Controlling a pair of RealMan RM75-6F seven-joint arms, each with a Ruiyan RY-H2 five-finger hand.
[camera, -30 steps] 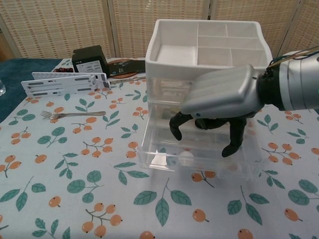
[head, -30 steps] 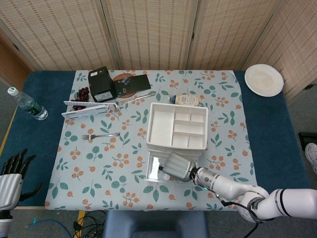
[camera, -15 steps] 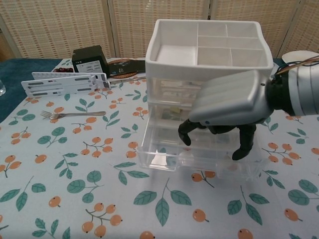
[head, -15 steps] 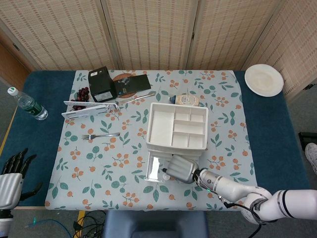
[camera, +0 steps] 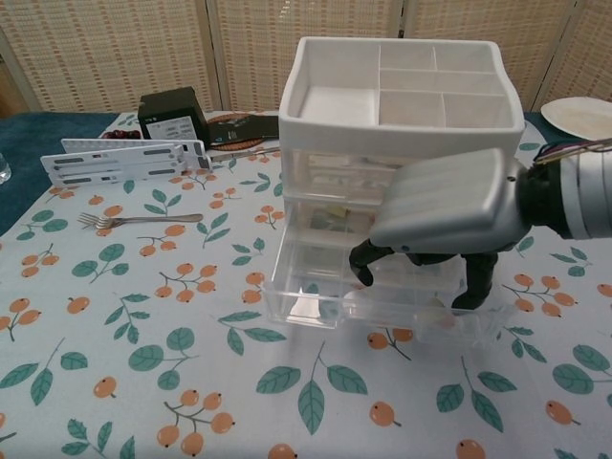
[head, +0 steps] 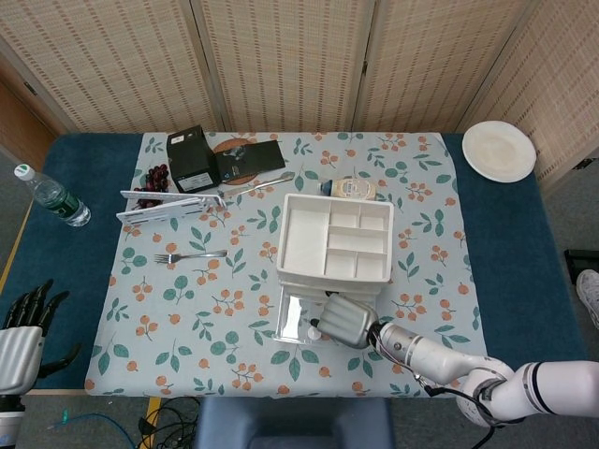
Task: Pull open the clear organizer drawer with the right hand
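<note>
change: over the last second my right hand (camera: 448, 207) has shifted toward my side of the table, and the clear drawer (camera: 382, 296) stands as far out of the organizer (camera: 400, 100) as before.
right hand: palm down over the drawer, dark fingers (camera: 475, 279) curled down inside its front wall and hooked on it.
left hand: my left hand (head: 21, 341) sits off the table's near left corner, fingers apart, holding nothing.
surroundings: fork (head: 191, 254) left of the organizer; white perforated tray (head: 171, 206) and black box (head: 192, 159) further back left; dark card (head: 248, 161) beside the box; dark berries (head: 155, 177) at the tray's far end; jar lying on its side (head: 351, 188) just behind the organizer; water bottle (head: 53, 197) on the blue cloth at far left; white plate (head: 499, 151) at far right. nothing lies on the cloth (head: 197, 323) in front of the drawer.
drawer position: bottom tier of the organizer, near the table's front edge, right of centre.
drawer axis: long side runs left to right; it slides out toward me, front wall facing me.
containers: top tray of the organizer is divided into compartments, all bare white. a small pale item i cannot identify shows through the middle tier. drawer contents unclear through the plastic.
</note>
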